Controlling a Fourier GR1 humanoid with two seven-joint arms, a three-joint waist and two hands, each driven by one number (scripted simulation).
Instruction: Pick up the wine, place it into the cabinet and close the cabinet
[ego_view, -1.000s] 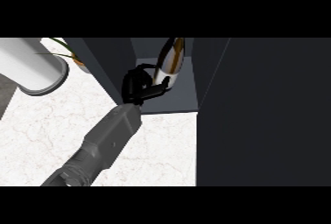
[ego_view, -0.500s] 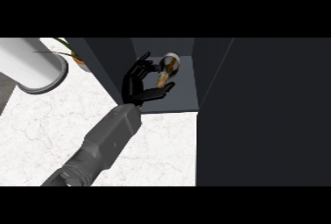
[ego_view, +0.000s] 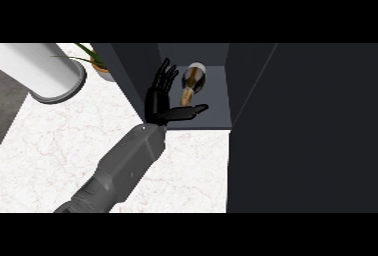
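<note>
Let go, the wine lies in the cabinet, just right of the spread robot hand.

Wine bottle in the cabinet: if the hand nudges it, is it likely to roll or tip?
The wine bottle has a round body and seems to lie on its side, so a nudge would probably roll it across the cabinet floor. Its shiny surface may slip under the open left hand. It looks like glass, so likely fragile.
</note>
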